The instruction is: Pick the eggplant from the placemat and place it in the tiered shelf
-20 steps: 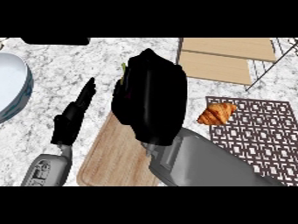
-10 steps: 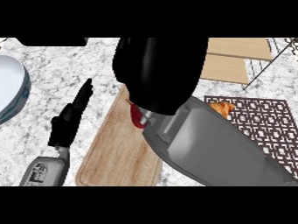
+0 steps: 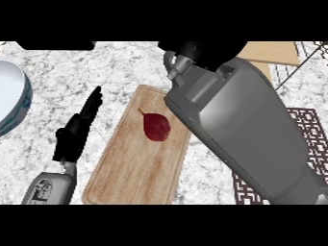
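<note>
Marbled worktop (image 3: pixel 124 62) fills my view; a dark red piece (image 3: pixel 156 126) that I can't confirm is the eggplant lies on the wooden board (image 3: pixel 134 168). My right robot hand (image 3: pixel 202 50) reaches toward the tiered shelf (image 3: pixel 273 50), fingers hidden, so I cannot tell its state. My left robot hand (image 3: pixel 81 127) rests with fingers straight, beside a bowl (image 3: pixel 14 96).

The left hand (image 3: pixel 81 127) is held edge-on at lower left, fingers straight and pointed up-view, above its grey forearm (image 3: pixel 47 190). The right forearm (image 3: pixel 241 129) is stretched diagonally up-view; the right hand (image 3: pixel 198 49) is largely cropped, finger pose undetermined.
</note>
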You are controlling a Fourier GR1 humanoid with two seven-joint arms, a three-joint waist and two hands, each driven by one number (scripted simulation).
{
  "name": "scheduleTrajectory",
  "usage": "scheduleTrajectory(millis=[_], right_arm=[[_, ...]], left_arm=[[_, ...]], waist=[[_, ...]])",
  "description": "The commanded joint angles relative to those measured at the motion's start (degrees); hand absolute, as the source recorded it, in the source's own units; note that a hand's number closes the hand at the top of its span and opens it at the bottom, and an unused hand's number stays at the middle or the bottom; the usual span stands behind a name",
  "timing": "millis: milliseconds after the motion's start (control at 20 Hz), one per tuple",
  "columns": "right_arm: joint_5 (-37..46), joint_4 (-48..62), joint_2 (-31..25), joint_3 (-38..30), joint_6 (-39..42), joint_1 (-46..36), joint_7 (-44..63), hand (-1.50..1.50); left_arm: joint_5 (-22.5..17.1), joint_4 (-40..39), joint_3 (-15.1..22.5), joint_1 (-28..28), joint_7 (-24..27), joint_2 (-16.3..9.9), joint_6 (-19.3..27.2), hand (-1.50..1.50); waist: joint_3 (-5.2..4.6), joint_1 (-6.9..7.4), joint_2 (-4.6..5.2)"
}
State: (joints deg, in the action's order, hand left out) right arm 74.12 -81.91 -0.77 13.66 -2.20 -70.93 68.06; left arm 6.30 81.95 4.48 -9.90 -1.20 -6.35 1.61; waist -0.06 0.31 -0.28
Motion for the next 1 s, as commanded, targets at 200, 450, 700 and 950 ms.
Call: scheduleTrajectory(millis=[200, 450, 700, 950], right_arm=[[5.0, 1.0, -0.9, -7.3, 6.6, -5.1, 5.2, 1.5], [6.1, 10.5, -4.0, -11.7, 3.4, -7.6, -3.4, 1.5], [6.7, 12.1, -5.1, -13.1, 0.2, -4.4, -7.5, 1.5], [10.1, 19.8, -6.7, -11.7, -3.8, -3.9, -13.1, 1.5]], left_arm=[[0.5, 0.1, 0.2, -0.7, -0.6, 0.9, 0.5, 0.0], [0.2, -0.3, -1.0, -1.6, -0.5, 0.6, 0.3, 0.0], [-0.5, 1.2, -1.5, -0.1, -0.8, -0.5, -1.4, 0.0], [-1.2, 1.9, -2.2, 0.1, -0.8, -1.4, -2.7, 0.0]], waist=[[0.03, -0.4, 0.07], [0.01, 0.19, 0.37], [0.04, 0.27, 0.3], [0.03, 0.64, 0.41]])
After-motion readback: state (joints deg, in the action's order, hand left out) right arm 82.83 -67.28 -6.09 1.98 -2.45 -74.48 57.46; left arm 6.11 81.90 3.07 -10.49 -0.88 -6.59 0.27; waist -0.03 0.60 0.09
